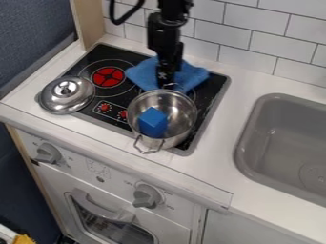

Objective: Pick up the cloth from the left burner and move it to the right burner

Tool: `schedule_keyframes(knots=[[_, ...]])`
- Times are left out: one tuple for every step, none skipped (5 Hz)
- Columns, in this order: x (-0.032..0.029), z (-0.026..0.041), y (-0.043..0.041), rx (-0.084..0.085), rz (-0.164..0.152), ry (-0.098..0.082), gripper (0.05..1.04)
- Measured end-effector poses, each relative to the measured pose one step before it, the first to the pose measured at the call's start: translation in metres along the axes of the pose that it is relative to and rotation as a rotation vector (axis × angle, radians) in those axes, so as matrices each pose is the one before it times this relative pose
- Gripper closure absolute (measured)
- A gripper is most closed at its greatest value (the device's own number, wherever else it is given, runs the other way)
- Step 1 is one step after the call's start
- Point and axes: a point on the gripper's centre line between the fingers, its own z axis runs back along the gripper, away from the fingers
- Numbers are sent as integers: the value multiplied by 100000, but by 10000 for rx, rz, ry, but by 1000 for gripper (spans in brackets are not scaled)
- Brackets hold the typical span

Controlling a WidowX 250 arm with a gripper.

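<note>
The stovetop [117, 56] is set in the counter [219, 159], left of the sink [299, 136]. A lid [66, 94] rests at the stovetop's left edge, just in front of the left burner [108, 76]. Toward the front right sits a pot [181, 112] with a block [153, 122] in it; behind the pot, a cloth [143, 74] lies on the stovetop.

From here, the black gripper [167, 81] hangs at the blue cloth [193, 76], twelve o'clock from the steel pot [183, 112] holding a blue block [153, 123]; the silver lid [65, 97] sits between nine and ten, the grey sink [255, 136] between three and four.
</note>
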Motion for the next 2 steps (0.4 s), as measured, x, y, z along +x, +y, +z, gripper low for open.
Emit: schedule_keyframes(knots=[[-2782,66,329,-123,-626,-149,85],[-2390,52,621,-7,-693,-137,85]])
